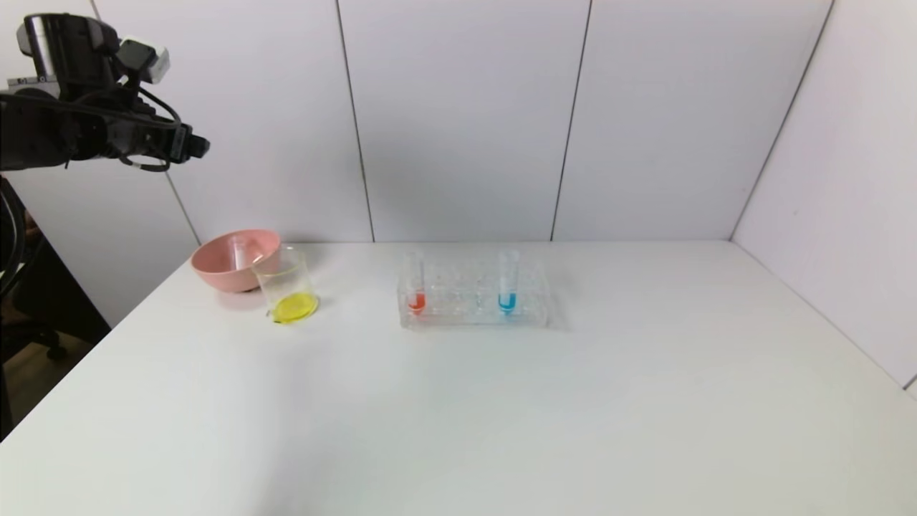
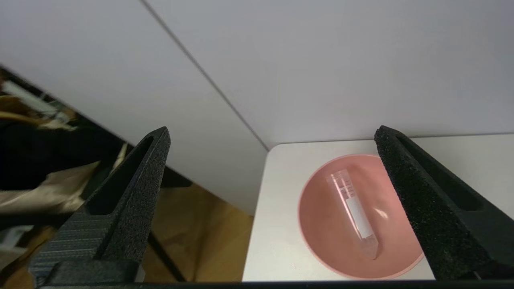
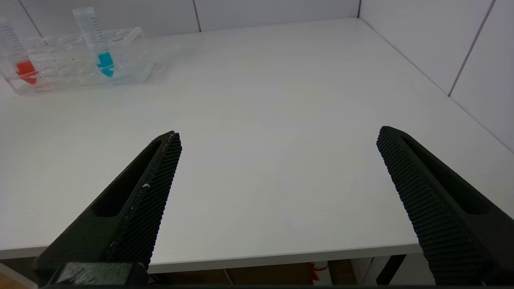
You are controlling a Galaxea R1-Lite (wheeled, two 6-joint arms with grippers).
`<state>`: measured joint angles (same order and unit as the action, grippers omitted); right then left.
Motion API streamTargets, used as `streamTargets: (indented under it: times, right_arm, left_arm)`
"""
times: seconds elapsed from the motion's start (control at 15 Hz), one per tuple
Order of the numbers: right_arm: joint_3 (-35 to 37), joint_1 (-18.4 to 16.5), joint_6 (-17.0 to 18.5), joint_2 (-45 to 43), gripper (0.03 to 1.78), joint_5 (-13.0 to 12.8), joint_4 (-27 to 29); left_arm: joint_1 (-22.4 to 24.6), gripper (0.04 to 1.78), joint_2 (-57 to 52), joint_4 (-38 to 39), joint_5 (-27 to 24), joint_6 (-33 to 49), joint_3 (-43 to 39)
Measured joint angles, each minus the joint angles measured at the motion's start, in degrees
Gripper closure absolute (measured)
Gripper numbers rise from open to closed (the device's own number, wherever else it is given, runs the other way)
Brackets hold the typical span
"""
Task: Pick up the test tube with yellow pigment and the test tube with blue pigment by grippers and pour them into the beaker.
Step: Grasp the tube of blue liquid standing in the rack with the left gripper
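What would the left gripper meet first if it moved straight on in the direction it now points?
Probably the wall behind the pink bowl. The open left gripper points nearly level toward the wall, above that bowl; depth is unclear, so I can't be sure what it would meet first.

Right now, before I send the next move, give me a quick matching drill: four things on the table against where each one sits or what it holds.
Things:
1. beaker
2. pink bowl
3. test tube with blue pigment
4. red-tipped tube

States:
A. upright at the rack's right end
B. holds an emptied clear tube lying inside
C. yellow liquid at the bottom
D. upright at the rack's left end

Pairs: 1-C, 2-B, 3-A, 4-D
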<state>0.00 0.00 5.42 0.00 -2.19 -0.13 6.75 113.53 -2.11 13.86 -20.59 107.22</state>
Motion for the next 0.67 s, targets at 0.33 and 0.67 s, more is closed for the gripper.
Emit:
streamTargets:
  times: [0.33, 0.67]
  right_arm:
    - [0.0, 0.0, 0.0, 0.0, 0.04, 0.0, 0.0]
    - [0.0, 0.0, 0.0, 0.0, 0.04, 0.0, 0.0]
  left_arm:
    - [-7.7, 0.04, -12.2, 1.6, 19.3, 3.4, -5.6]
    - [-23.1, 0.04, -20.6, 8.8, 20.7, 13.5, -12.0]
